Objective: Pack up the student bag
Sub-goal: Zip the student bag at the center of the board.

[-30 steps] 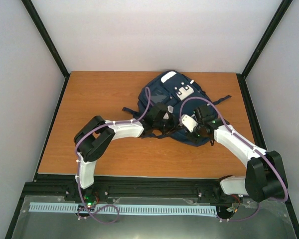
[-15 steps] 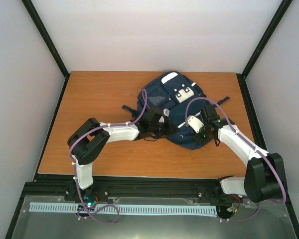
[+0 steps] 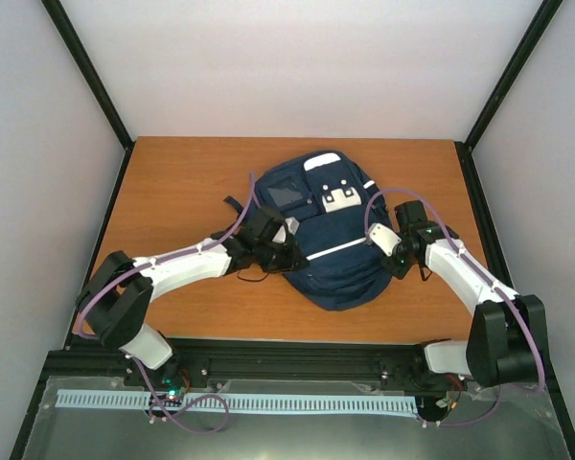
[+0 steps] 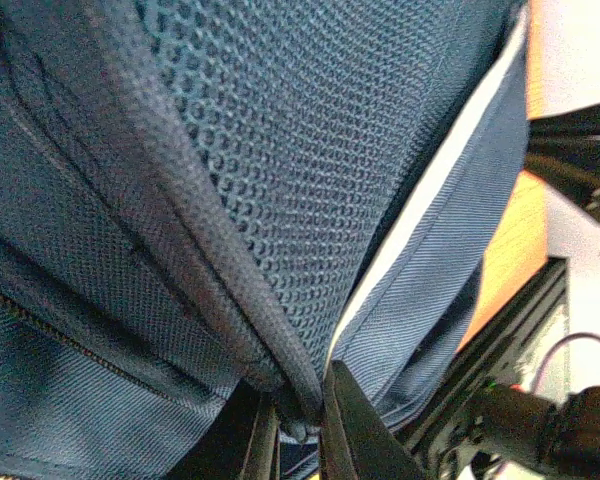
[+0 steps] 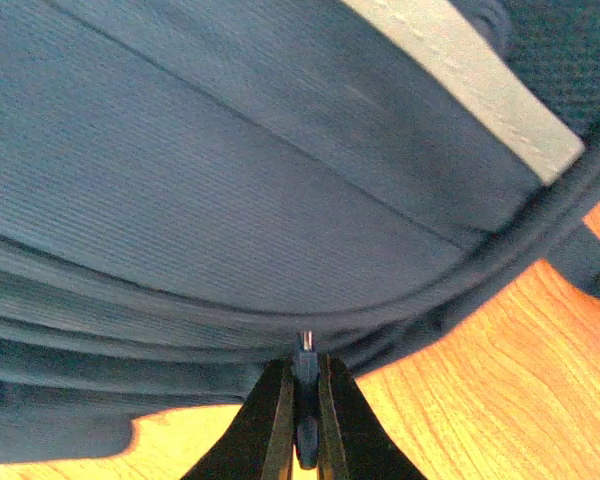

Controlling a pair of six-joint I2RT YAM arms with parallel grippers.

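The bag [image 3: 335, 273] lies on the wooden table [image 3: 172, 192]. The left gripper [image 4: 300, 432] clamps its seam at nine o'clock, and the right gripper [image 5: 302, 425] pinches its edge at three o'clock.

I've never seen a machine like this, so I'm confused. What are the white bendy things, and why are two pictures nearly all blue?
The white bendy things are two robot arms, the left arm and the right arm, bolted at the near edge of a wooden table. One picture comes from a camera high above them. The other two come from small cameras on the arms' wrists, so close that blue cloth fills the view. That cloth is a big navy student bag lying on the table. The left gripper is pinched shut on a corded edge of the bag. The right gripper is pinched shut on the opposite edge.
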